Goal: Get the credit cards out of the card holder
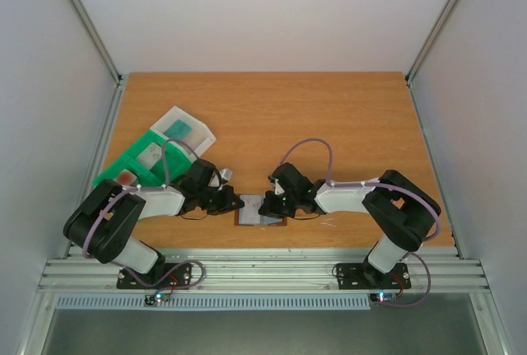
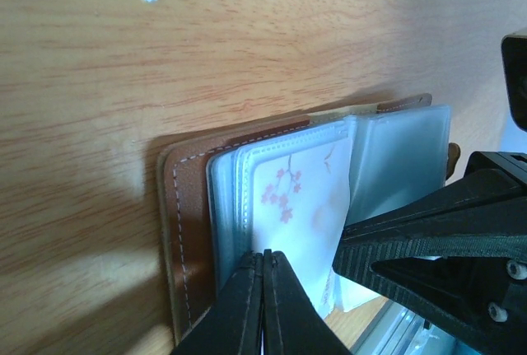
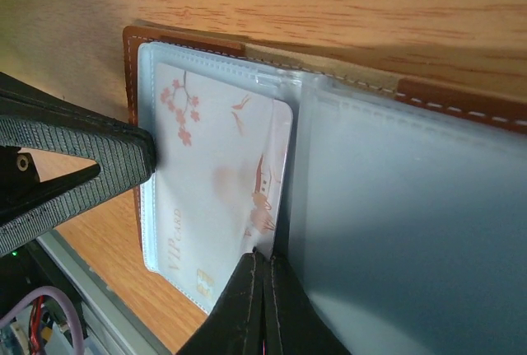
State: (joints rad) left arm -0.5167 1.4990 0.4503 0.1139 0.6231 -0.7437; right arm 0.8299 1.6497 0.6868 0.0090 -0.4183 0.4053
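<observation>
The card holder [image 1: 260, 209] lies open on the table between my two grippers, brown outside [image 2: 183, 207] with clear sleeves inside [image 3: 412, 207]. A white credit card [image 3: 214, 182] printed with pink blossoms and "VIP CARD" sits in the left sleeve, its long edge poking out toward the fold. My right gripper [image 3: 265, 256] is shut with that card edge at its tips. My left gripper [image 2: 263, 254] is shut, its tips pressing down on the sleeve over the card [image 2: 300, 198]. The right gripper's fingers [image 2: 428, 231] show in the left wrist view.
A green compartmented tray [image 1: 136, 161] and a clear plastic box [image 1: 185, 128] lie at the back left, behind the left arm. A red flat piece [image 1: 123, 176] sits in the tray. The table's metal front rail [image 1: 263, 268] runs just below the card holder.
</observation>
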